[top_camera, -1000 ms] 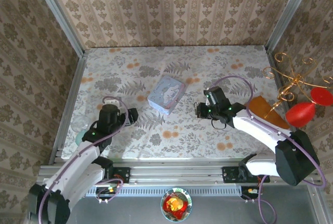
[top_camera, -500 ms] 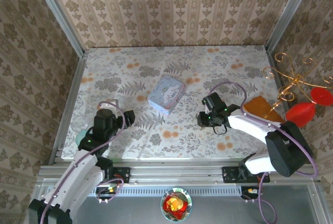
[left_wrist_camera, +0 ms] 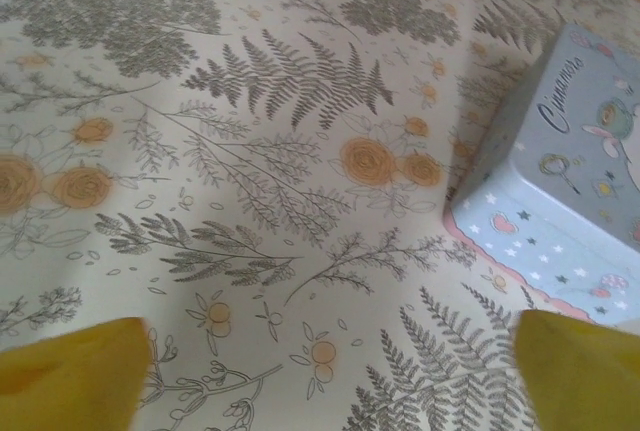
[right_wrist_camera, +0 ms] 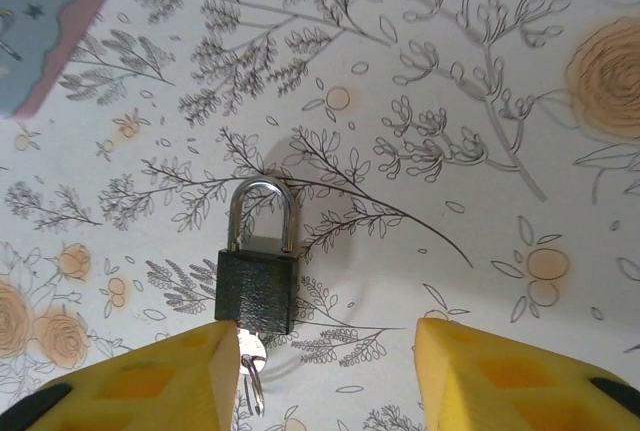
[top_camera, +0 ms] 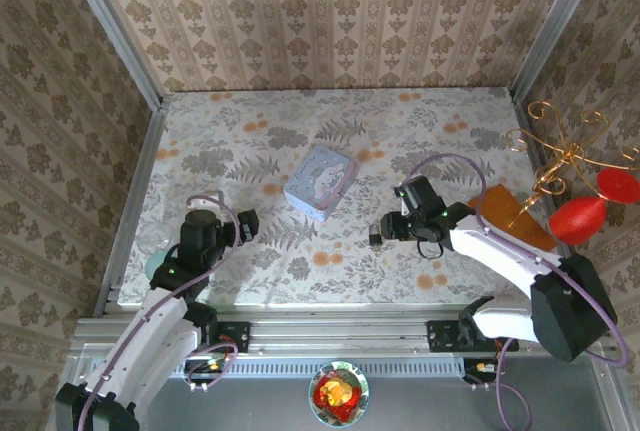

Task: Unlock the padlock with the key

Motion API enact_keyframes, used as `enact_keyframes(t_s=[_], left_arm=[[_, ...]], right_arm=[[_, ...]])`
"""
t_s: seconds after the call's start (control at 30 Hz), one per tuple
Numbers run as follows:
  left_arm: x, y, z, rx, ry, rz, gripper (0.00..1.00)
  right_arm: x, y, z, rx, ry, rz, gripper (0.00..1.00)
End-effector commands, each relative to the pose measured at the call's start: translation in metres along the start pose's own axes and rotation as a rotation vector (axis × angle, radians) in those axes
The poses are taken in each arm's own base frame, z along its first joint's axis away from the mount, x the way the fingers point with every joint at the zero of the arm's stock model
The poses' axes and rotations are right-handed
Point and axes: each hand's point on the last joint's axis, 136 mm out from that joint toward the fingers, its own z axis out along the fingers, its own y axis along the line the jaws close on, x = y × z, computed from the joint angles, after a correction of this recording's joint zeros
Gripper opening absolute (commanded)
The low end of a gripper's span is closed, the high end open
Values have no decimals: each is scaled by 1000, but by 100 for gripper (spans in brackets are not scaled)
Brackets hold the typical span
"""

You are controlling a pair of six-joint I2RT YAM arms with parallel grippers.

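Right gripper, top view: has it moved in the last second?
Yes. The right gripper moved toward the near table edge: it was level with the near corner of the tin and is now closer to that edge than the corner.

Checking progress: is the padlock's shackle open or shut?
Open, it seems: in the right wrist view the right leg of the raised shackle ends free of the dark body of the padlock.

The worktop (top_camera: 330, 141) is wearing a fern-and-flower print all over. A pale blue tin (top_camera: 320, 181) is sitting near the middle, and the little dark padlock (right_wrist_camera: 257, 286) is lying flat off to its right, key (right_wrist_camera: 252, 361) poking out of its base.
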Motion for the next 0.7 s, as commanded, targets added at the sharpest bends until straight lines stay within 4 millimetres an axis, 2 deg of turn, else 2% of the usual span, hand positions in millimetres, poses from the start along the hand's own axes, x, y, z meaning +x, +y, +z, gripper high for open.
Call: enact_keyframes(t_s=[0.0,0.03,0.07,0.17,0.23,0.3,0.33,0.4,0.47,0.67], left_arm=[[-26,8,-4,-66,-77,-7,100],[-32,10,-5,-85,-96,0,100],[-39,13,-6,-108,-118,11,100],[-57,21,-4,-175,-200,73,100],[-65,23,-1,-199,-252,139,100],[-73,30,0,-258,-287,181,100],[-77,31,2,-279,-298,224,100],[-83,37,5,-340,-309,305,100],[-86,48,10,-423,-316,354,100],[-72,46,48,-398,-286,527,100]], right_arm=[[-19,-4,-23,36,-85,-48,54],[-25,-6,-30,50,-119,-60,58],[-33,-12,-37,88,-161,-67,67],[-60,-37,-62,244,-350,-80,84],[-74,-43,-74,280,-480,-137,84],[-82,-49,-85,320,-595,-185,90],[-86,-50,-89,337,-655,-222,91],[-87,-51,-88,349,-719,-306,99],[-89,-63,-83,378,-720,-290,100],[-92,-83,-41,443,-654,-313,100]])
